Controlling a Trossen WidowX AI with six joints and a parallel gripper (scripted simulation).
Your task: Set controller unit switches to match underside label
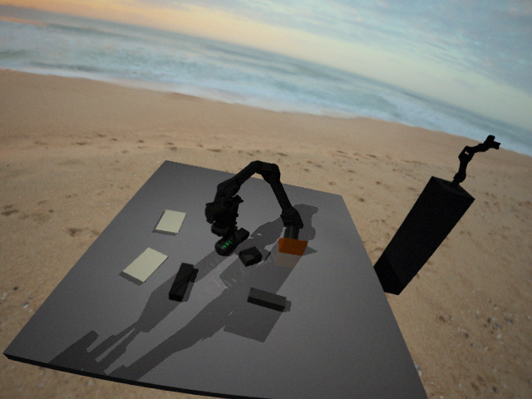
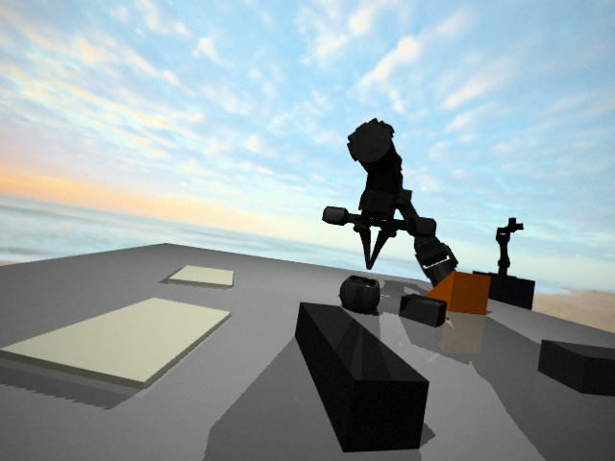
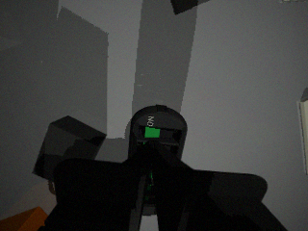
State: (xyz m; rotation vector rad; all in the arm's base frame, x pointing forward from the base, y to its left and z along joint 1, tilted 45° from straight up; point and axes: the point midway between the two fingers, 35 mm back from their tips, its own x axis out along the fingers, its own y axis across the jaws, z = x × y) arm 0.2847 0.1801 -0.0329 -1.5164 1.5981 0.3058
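Right now my gripper [image 2: 370, 265] hangs just above the unit [image 2: 359, 293], fingers pressed together with nothing between them, because a single closed tip is the neatest tool for poking one rocker without catching its neighbour. In the exterior view the tips come to a point over the unit's top, a little apart from it, slightly right of the frame's middle. The unit sits on its base on the bench [image 1: 326, 326], near the middle of the top view, with green marks [image 1: 226, 244] showing along its top; I cannot read from there which switches are which. My wrist view looks down the fingers: the unit's rounded end [image 3: 157, 131] lies at centre frame, the word ON printed beside one green rocker end [image 3: 152, 133], while my own body hides the rest of the row. I judge I am between presses, lined up along the row so each rocker falls under the tip in turn. The small black block [image 1: 250, 255] and the orange block [image 1: 292, 246] lie to the unit's right, near enough to need care when I swing away.
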